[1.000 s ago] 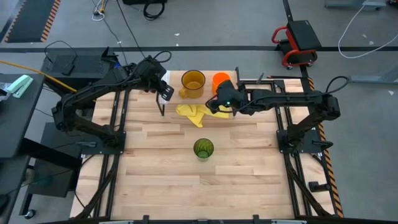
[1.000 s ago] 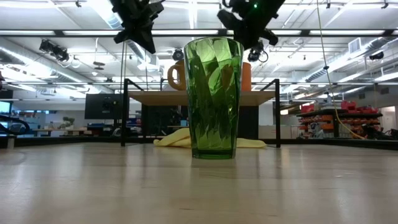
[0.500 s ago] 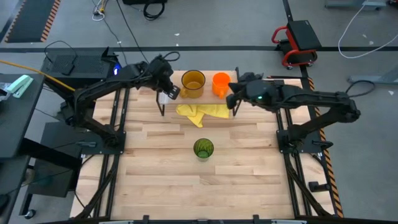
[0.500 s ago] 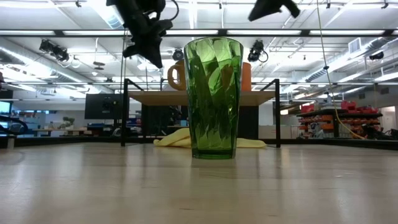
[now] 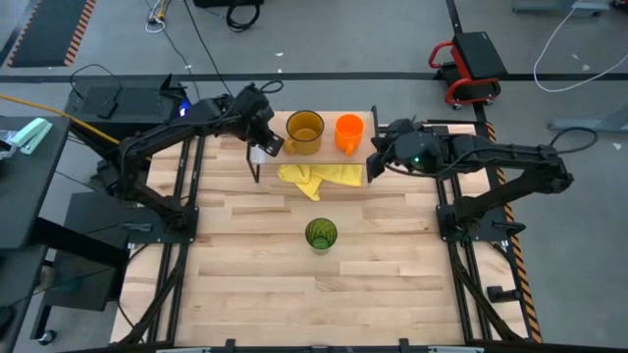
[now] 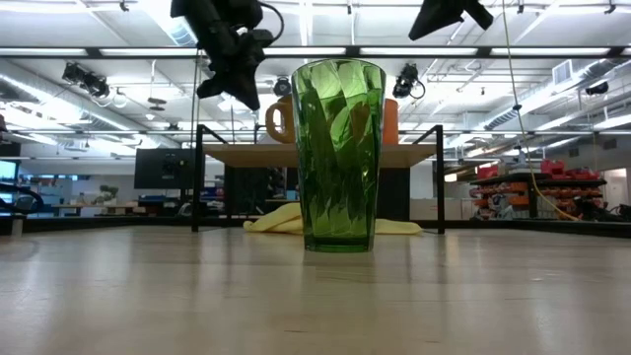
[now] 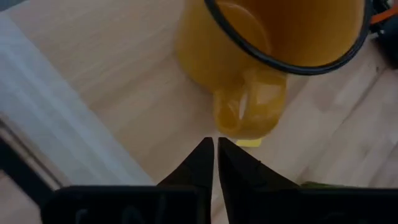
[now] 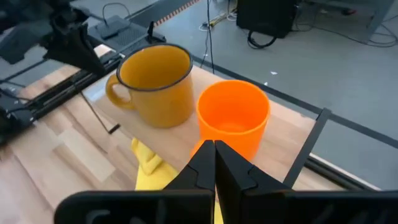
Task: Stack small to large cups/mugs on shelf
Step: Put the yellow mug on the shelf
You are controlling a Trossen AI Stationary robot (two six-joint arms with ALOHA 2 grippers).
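Shelf (image 5: 324,123): low rack at the far edge of the table, plank top on thin black legs; the high view shows its whole top, the low view only its front edge and legs.

Amber mug (image 5: 304,130): upright on the shelf, toward its left end, handle turned to the left and the near edge. The left wrist view alone shows the handle close up; the low view hides most of the mug behind the tumbler.

Orange cup (image 5: 349,132): upright on the shelf, just right of the amber mug and apart from it. The right wrist view shows the gap between the two; in the low view only an orange sliver shows beside the tumbler.

Green tumbler (image 5: 321,234): upright on the table, about mid-table, well apart from the shelf. It fills the middle of the low view and blocks the shelf's centre.

Yellow cloth (image 5: 316,177): crumpled on the table, just in front of the shelf, between shelf and tumbler.

Left gripper (image 7: 215,146): above the shelf's left end, just beside the mug handle, fingers pressed together, holding nothing, not touching the handle.

Right gripper (image 8: 214,149): off the shelf's right end, near the orange cup, fingertips closed on each other, empty.
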